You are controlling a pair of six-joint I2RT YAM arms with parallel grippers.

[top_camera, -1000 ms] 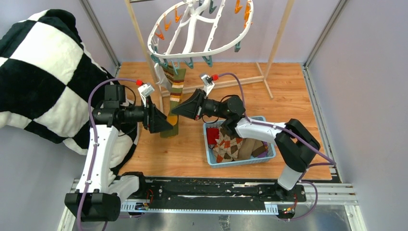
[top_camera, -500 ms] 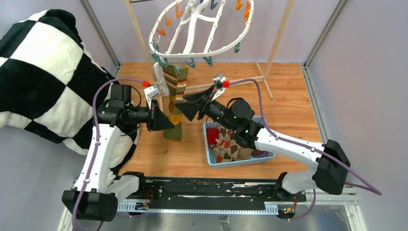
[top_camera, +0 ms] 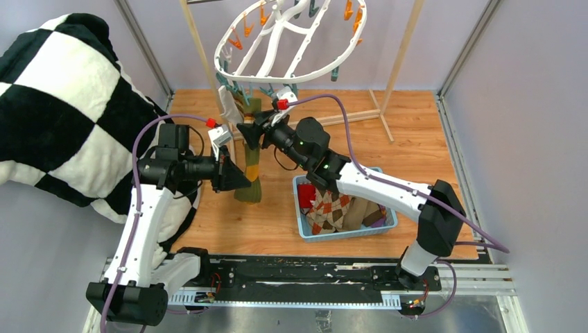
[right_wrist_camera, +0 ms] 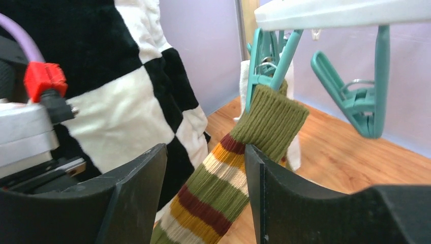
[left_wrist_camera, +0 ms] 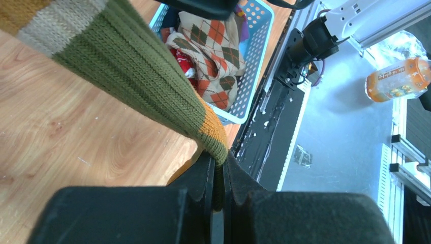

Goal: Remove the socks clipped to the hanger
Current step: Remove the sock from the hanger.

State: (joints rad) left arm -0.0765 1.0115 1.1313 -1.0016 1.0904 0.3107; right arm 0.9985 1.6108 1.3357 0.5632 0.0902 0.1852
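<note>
Striped sock [top_camera: 253, 163], olive with orange, cream and red bands, hangs by its cuff from a teal clip [right_wrist_camera: 267, 56] on the rim of the white hanger [right_wrist_camera: 345, 11], above the wooden surface [top_camera: 416, 139]. Left fingers [left_wrist_camera: 201, 178] are pressed together on the sock's toe end, and the sock runs taut on a slant. Right fingers [right_wrist_camera: 284, 203] stand apart, one on either side of the sock just below the clip. Contact with the fabric cannot be told from this view; possibly none. Other socks, with an argyle sock [left_wrist_camera: 213, 56] on top, lie in the blue basket [left_wrist_camera: 254, 71]. Checked blanket [top_camera: 62, 97] is at the left.
</note>
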